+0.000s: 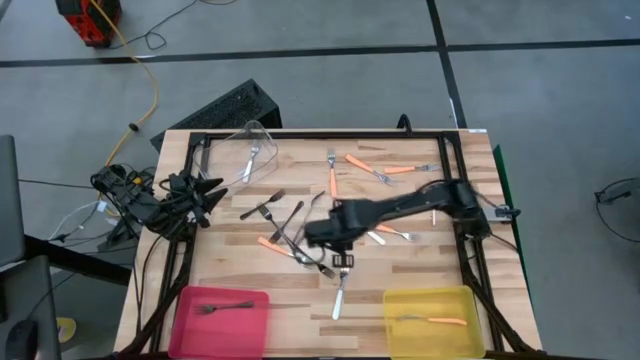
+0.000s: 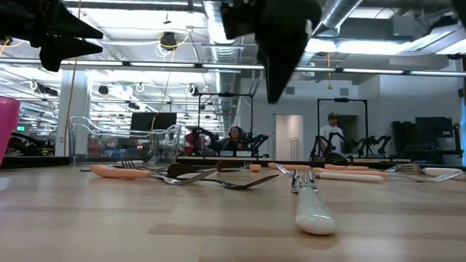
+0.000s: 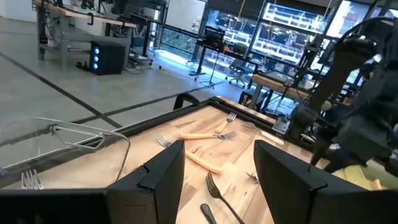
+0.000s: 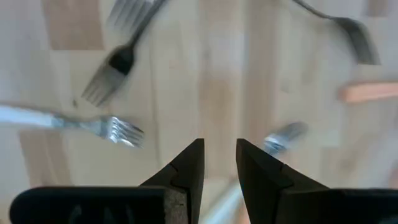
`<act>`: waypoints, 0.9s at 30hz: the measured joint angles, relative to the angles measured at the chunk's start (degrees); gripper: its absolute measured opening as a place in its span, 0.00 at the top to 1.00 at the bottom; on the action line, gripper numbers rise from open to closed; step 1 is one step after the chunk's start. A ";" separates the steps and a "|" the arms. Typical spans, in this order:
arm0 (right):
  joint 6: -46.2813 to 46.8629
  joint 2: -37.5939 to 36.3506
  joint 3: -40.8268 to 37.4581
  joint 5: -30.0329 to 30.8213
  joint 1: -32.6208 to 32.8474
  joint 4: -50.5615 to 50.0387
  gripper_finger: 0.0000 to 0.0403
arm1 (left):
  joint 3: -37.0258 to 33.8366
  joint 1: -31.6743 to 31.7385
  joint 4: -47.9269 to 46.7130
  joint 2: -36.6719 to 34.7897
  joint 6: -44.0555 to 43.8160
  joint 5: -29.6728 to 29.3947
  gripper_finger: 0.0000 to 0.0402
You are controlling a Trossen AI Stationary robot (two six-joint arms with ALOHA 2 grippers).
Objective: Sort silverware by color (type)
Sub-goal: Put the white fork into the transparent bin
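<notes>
Silverware lies scattered over the middle of the wooden table (image 1: pixel 400 270): orange-handled forks (image 1: pixel 372 166), dark forks (image 1: pixel 266 208) and a pale-handled fork (image 1: pixel 340 290) near the front. My right gripper (image 4: pixel 219 146) hangs over the cluster (image 1: pixel 335 250), pointing down, open by a narrow gap with nothing between its fingers. The pale-handled fork (image 4: pixel 74 121) and a dark fork (image 4: pixel 112 68) lie on the wood below it. My left gripper (image 3: pixel 217 149) waits open at the table's left edge (image 1: pixel 210 192), pointing level.
A pink bin (image 1: pixel 185 300) at the near left holds a dark fork (image 1: pixel 222 307). A yellow bin (image 1: pixel 395 300) at the near right holds an orange-handled fork (image 1: pixel 440 320). A clear bin (image 1: pixel 262 135) at the far left holds a silver fork (image 1: pixel 253 160). Mostly bare wood lies between the two near bins.
</notes>
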 joint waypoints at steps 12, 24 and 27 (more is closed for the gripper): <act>-2.89 -16.61 -37.20 -0.46 10.81 51.56 0.70 | 0.00 -0.01 -0.05 0.01 -0.84 -0.85 0.56; -16.58 -13.38 -37.75 -5.35 15.12 51.93 0.63 | 0.00 -0.01 -0.01 -0.02 -0.85 -5.00 0.56; -20.29 -13.29 -37.88 -5.15 15.87 52.55 0.54 | 0.00 -0.01 -0.01 -0.01 -0.85 -5.01 0.56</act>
